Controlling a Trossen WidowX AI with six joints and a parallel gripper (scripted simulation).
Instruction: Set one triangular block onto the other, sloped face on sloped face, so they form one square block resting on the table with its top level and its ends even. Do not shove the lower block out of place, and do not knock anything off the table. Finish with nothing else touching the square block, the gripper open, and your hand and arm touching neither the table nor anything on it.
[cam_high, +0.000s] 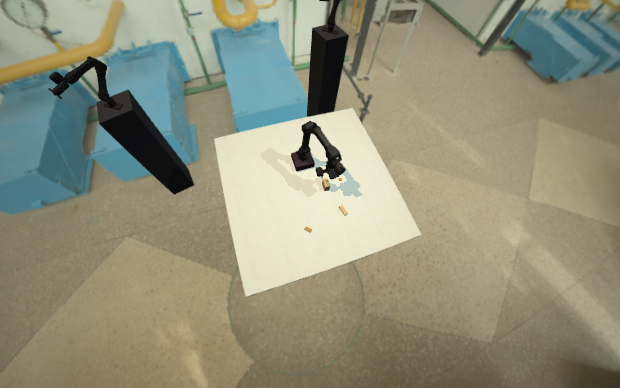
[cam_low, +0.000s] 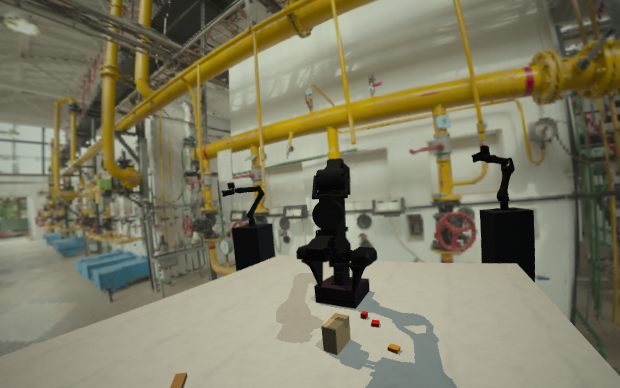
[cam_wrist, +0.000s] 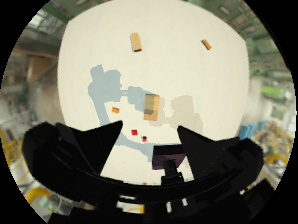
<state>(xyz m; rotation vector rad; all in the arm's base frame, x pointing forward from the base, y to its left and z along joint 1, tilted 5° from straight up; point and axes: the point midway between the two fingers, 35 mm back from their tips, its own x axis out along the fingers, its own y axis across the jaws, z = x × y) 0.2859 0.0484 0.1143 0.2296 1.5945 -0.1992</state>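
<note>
My pincer (cam_high: 330, 173) (cam_low: 338, 289) (cam_wrist: 150, 125) hangs above the table (cam_high: 280, 240) (cam_low: 450, 310) (cam_wrist: 200, 70) with its fingers wide apart and nothing between them; the square block (cam_high: 326, 184) (cam_low: 336, 334) (cam_wrist: 152, 107) stands on the table below and just outward of the tips, on the side away from the arm's base (cam_high: 296, 164) (cam_low: 327, 294) (cam_wrist: 159, 159). From here the stack looks joined, though I can't confirm the ends are even; if so, I only need to keep clear.

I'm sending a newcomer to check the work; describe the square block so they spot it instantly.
On the white tabletop, find the arm's dark base. In front of it stands the tan square block, upright, far bulkier than the little red and orange pieces near it.
</note>
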